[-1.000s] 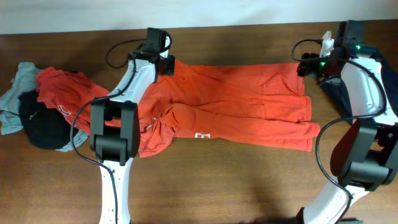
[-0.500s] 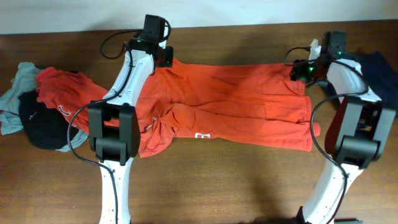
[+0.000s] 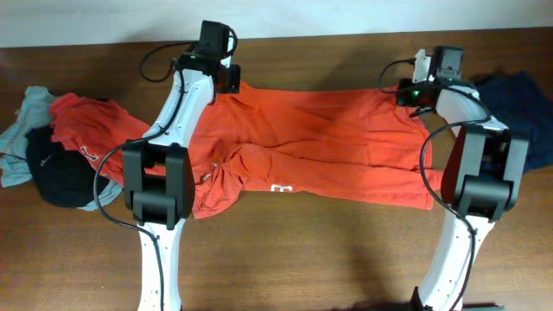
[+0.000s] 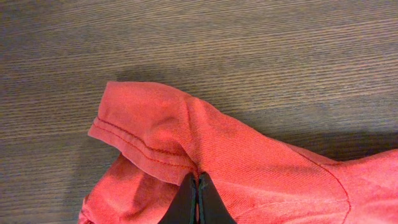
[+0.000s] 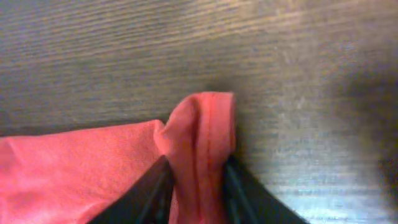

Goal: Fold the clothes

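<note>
The orange-red T-shirt (image 3: pixel 328 147) of the clothes lies spread across the middle of the table, white lettering near its front edge. My left gripper (image 3: pixel 232 84) sits at the shirt's far left corner. In the left wrist view its tips (image 4: pixel 198 180) are shut, pinching a raised fold of the orange cloth (image 4: pixel 261 162). My right gripper (image 3: pixel 406 93) is at the far right corner. In the right wrist view its fingers (image 5: pixel 198 171) are closing on both sides of a bunched hem of the shirt (image 5: pixel 93 168).
A pile of other garments lies at the left end: a red one (image 3: pixel 82 130), a black one (image 3: pixel 56 168) and a grey-green one (image 3: pixel 26 108). A navy garment (image 3: pixel 518 95) lies at the far right. The table's far edge runs just behind both grippers.
My right gripper has moved left along the far edge to the shirt's far right corner and is closing its fingers onto the hem. The left gripper shifted slightly and stays shut.
</note>
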